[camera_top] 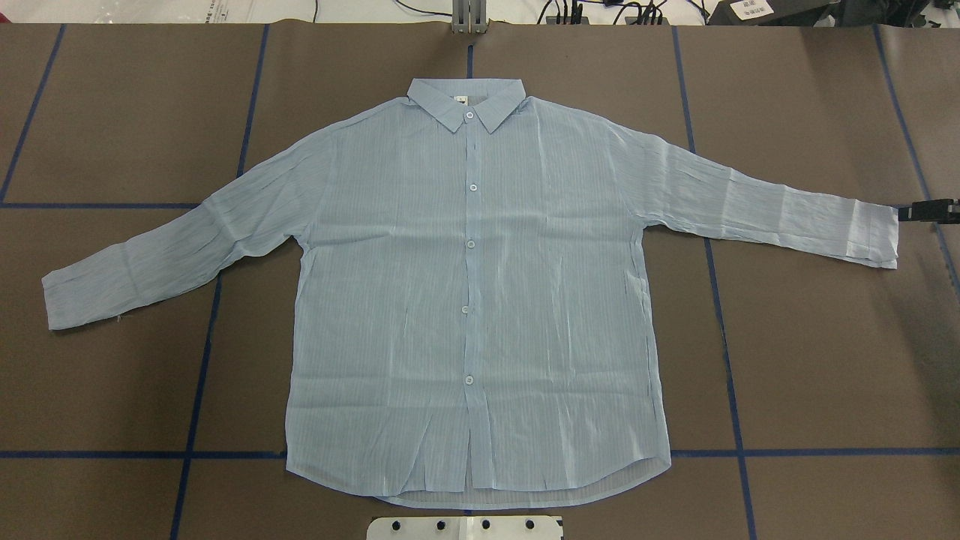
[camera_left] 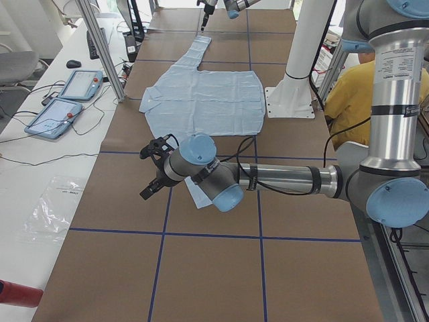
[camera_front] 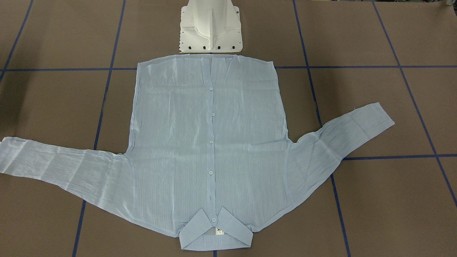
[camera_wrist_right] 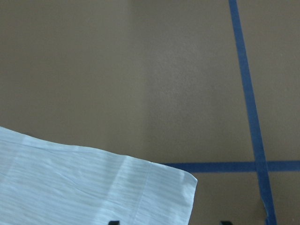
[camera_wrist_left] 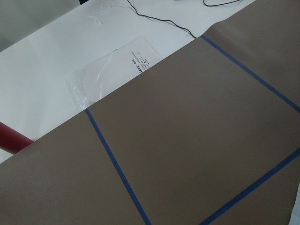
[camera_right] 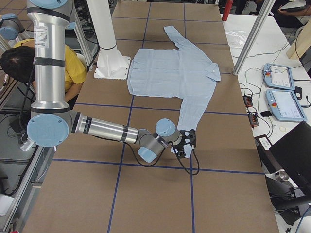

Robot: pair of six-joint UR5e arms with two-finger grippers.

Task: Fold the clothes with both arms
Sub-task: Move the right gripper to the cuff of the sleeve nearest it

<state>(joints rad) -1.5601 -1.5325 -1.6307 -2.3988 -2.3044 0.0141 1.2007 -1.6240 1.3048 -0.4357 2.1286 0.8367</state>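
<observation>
The light blue striped shirt (camera_top: 472,300) lies flat and buttoned, front up, on the brown table, with its collar (camera_top: 465,101) on the far side and both sleeves spread. My right gripper (camera_top: 924,211) is just past the right cuff (camera_top: 874,236). In the right wrist view its two black fingertips (camera_wrist_right: 112,222) stand apart at the bottom edge, with the cuff corner (camera_wrist_right: 154,192) between them, so it is open. My left gripper (camera_left: 153,173) hovers over bare table beyond the left cuff (camera_top: 64,296). It shows only in the exterior left view, and it is open.
The white pedestal base (camera_front: 210,32) stands at the shirt's hem. Blue tape lines (camera_top: 202,345) cross the brown cover. A plastic bag (camera_wrist_left: 110,70) and a red object (camera_wrist_left: 11,143) lie off the table's left end. Two teach pendants (camera_left: 64,100) lie on the side bench. A person in yellow (camera_left: 352,87) sits behind the robot.
</observation>
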